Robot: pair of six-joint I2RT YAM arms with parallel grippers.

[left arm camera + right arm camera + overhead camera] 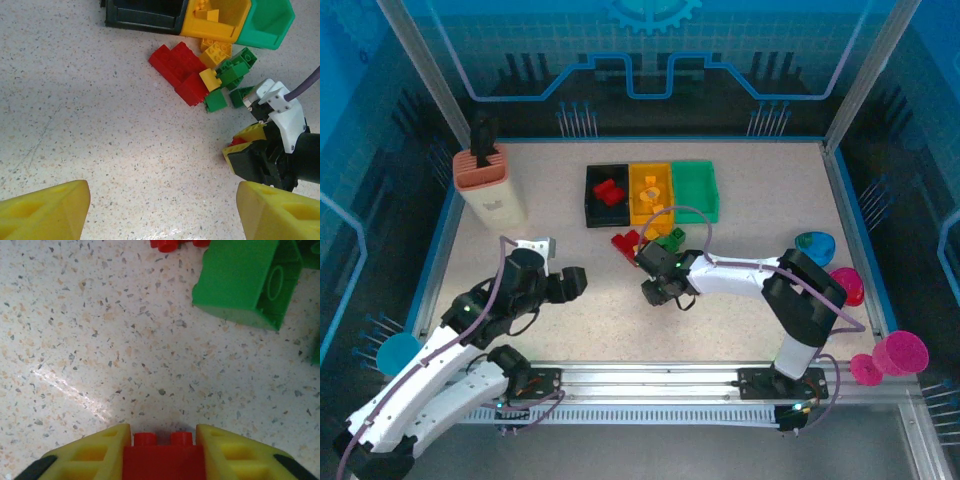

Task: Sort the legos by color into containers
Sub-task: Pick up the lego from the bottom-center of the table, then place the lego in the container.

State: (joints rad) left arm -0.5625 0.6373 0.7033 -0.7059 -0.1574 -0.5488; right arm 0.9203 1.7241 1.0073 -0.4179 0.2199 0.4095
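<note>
Currently, the right gripper has its fingers closed on a red brick at the bottom centre of the right wrist view. Two studs show between the fingers. Whether the brick has cleared the table cannot be told. The left gripper stands open and empty at the lower left of the top view, well apart from the bricks.

Likely faults from this position:

- Slip or pivot. Only the studded edge of the brick is visible, so the depth of the grip is uncertain. A shallow grip could let the brick rotate or drop during the lift.
- Contact with the loose pile. The pile lies between the right gripper and the bins at the upper centre. A low carry would scatter it. A green brick lies near the fingers, at the upper right.
- Wrong bin. The black bin already holds red bricks and touches the yellow bin. An off-centre release could land the brick on the shared wall or among the yellow ones.
- Arm conflict. If the left gripper moves to the pile during the carry, the arms may meet.
</note>
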